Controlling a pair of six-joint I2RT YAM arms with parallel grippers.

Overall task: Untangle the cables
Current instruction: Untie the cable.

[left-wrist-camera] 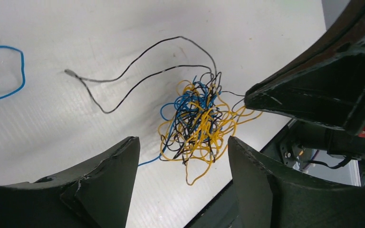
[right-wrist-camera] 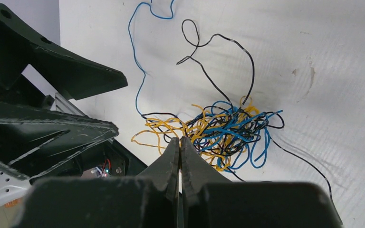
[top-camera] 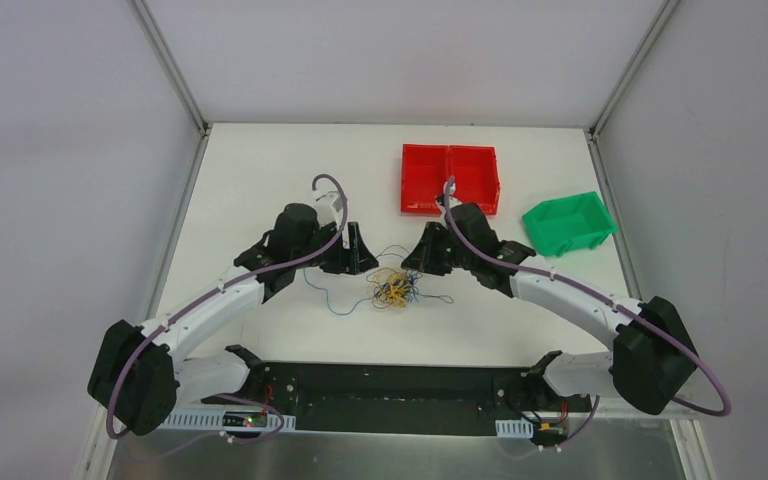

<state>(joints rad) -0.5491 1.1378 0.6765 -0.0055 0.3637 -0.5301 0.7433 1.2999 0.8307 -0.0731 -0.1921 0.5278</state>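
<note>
The cables [top-camera: 395, 288] lie as a small knotted clump of yellow, blue and black strands [left-wrist-camera: 197, 121] on the white table, between my two grippers. Loose black strands [left-wrist-camera: 138, 61] and a blue strand [right-wrist-camera: 135, 61] trail away from it. My left gripper [left-wrist-camera: 183, 140] hangs open just short of the clump, nothing between its fingers [left-wrist-camera: 109, 175]. My right gripper [right-wrist-camera: 179, 140] is shut, its tips hanging above the clump's edge. From the left wrist view, the right gripper's tip [left-wrist-camera: 254, 97] appears at the clump's right side.
A red two-compartment bin [top-camera: 450, 178] stands at the back. A green bin [top-camera: 568, 223] sits tilted to its right. A blue strand [top-camera: 325, 295] curls left of the clump. The table's dark front edge [top-camera: 380, 385] runs close in front of the clump.
</note>
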